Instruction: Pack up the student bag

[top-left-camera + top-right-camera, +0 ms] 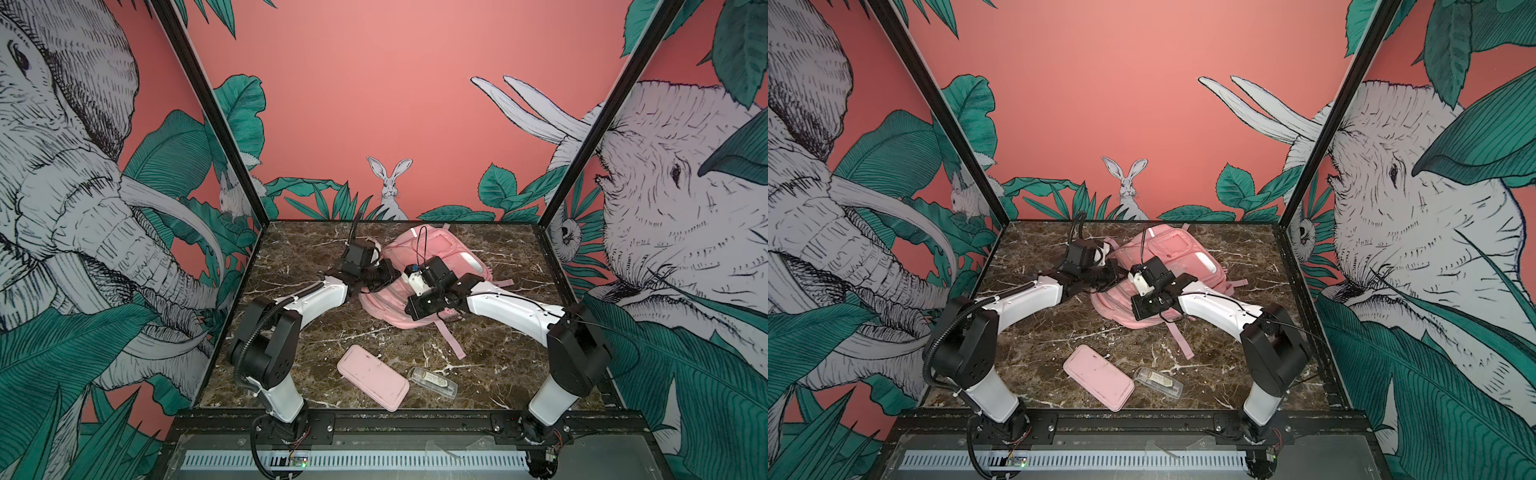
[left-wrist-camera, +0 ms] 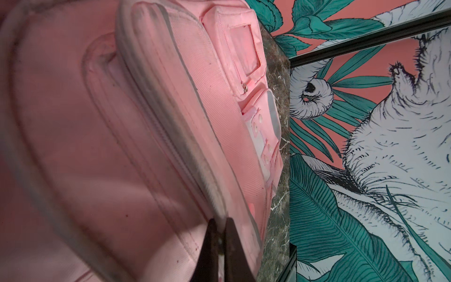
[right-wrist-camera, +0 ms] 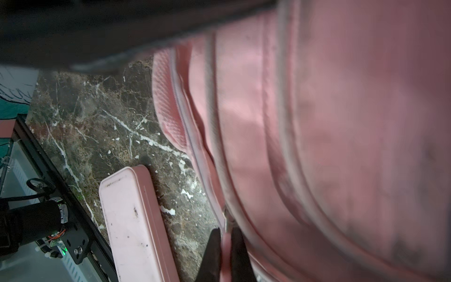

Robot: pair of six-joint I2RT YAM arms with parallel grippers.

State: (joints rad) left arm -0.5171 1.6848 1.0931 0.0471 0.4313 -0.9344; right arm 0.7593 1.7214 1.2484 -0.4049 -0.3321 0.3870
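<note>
Dark marble surface [image 1: 316,332] carries the student bag [image 1: 440,245] lying flat toward the back; left hand [image 2: 220,222] pinches its grey-trimmed seam, right hand [image 3: 225,232] pinches a zip tab [image 3: 226,244]; pink pouch [image 1: 372,377] and clear case [image 1: 433,381] lie outside; packing seems barely begun

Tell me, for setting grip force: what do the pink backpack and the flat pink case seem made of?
Large soft pink backpack: woven fabric, matte; ribbed weave, stitched seams, creases. Flat pink rectangular case: likely rigid plastic or silicone, smooth; clean rounded edge, scuff marks.

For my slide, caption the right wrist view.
Right hand shut on a zipper tab of the student bag, pencil pouch alongside.
</note>
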